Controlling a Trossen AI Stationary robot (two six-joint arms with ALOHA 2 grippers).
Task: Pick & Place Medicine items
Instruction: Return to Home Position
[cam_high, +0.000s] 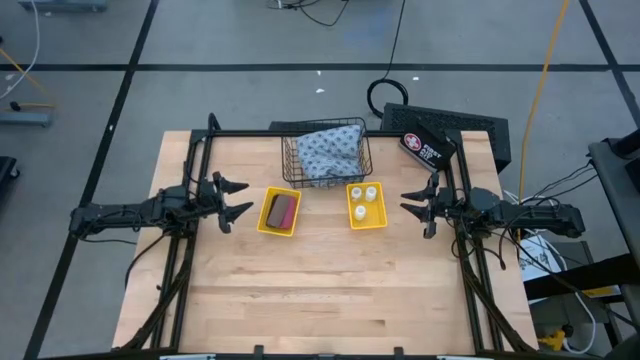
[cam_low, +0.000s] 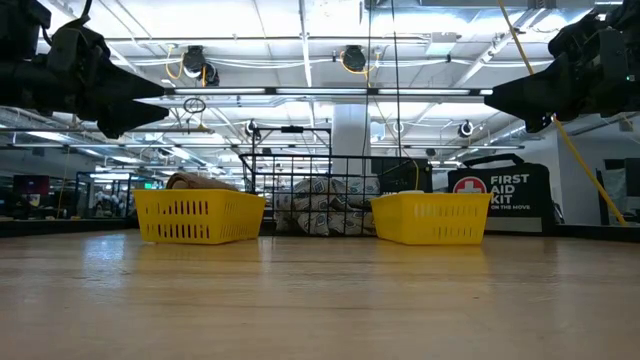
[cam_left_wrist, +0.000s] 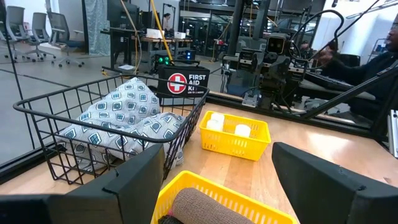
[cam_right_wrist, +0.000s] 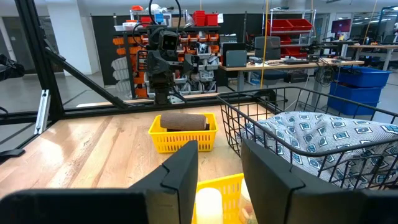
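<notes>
The sorting is judged to be all but finished. No loose medicine item is seen on the bare bench (cam_high: 330, 290); everything visible is already held in a container.

The blue-grey patterned pouch (cam_high: 328, 152) is lodged in the dark wire basket (cam_high: 290, 172) at the far middle of the bench. Just nearer, two yellow trays are set side by side. In the right tray (cam_high: 368, 225) three white bottles (cam_high: 364, 196) are seen. In the left tray (cam_high: 264, 222) the brown piece (cam_high: 281, 210) is laid, with a strip of pink (cam_high: 294, 209) showing just beside it; the black piece can be made out in the same tray, beside the brown one. A first aid kit case (cam_high: 428, 147) is parked at the far right, outside the sorting.

The left arm (cam_high: 130, 213) is held at the left edge of the bench, its jaws spread wide and empty, near the left tray but apart from it. The right arm (cam_high: 500, 212) is held at the right edge, its jaws also parted and empty, apart from the right tray.

What is left is judged to be only the parking of both arms clear of the bench.
</notes>
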